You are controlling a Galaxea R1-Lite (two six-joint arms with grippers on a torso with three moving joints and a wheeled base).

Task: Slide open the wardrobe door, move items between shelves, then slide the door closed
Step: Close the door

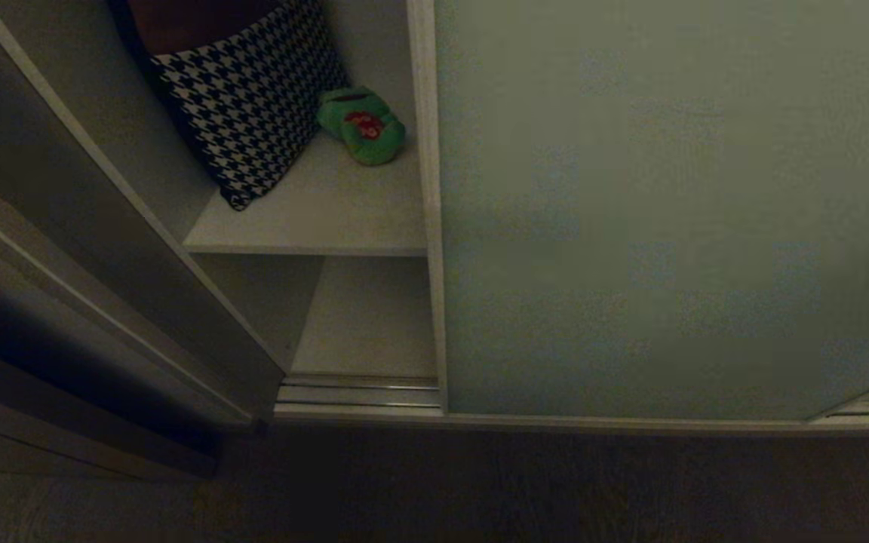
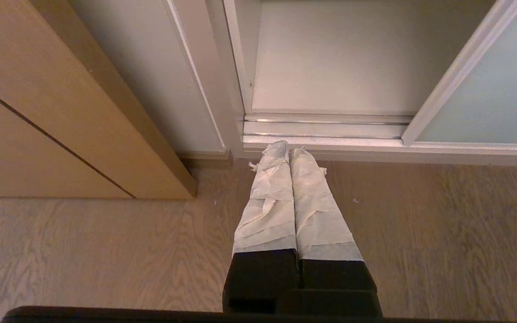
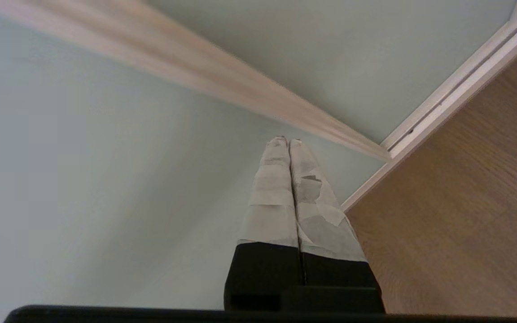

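Before the wardrobe, dim light: the door (image 1: 668,219), one pale grey-green panel, covers the right side and leaves a gap open at the left. In the gap, two shelves: the upper (image 1: 329,211) and the lower (image 1: 366,324), with the floor track (image 1: 359,392) in front.

On the upper shelf, one houndstooth cushion (image 1: 253,98) leans at the back. One green frog (image 1: 361,125) with a red patch lies just beside it, near the door's edge. Only one toy in sight. The lower shelf shows nothing on its visible part.

Right gripper (image 3: 289,142): taped fingers pressed together, holding nothing, tips close to the door panel near a pale frame strip (image 3: 222,80); contact can't be judged.

Left gripper (image 2: 289,150): fingers likewise pressed together, empty, hanging over the wood floor (image 2: 106,251) with its tips towards the track.
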